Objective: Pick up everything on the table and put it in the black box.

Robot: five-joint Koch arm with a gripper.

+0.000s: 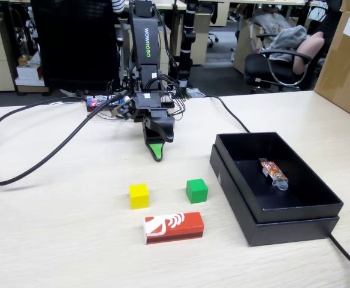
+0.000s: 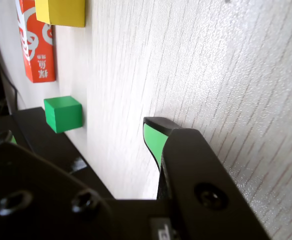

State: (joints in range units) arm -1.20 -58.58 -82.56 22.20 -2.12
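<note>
The table [image 1: 55, 240] fills the fixed view, the black box [image 1: 241, 198] at right centre. Upper centre, the gripper [image 1: 157, 153] points down, its spread impossible to tell. Lower centre lie the red block [image 1: 174, 228], yellow cube [image 1: 139, 196] and green cube [image 1: 196, 191], all outside the box.

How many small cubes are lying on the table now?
2. The yellow cube lies in front of the gripper in the fixed view; the green cube lies to its right, nearer the black box. None seems hidden.
</note>
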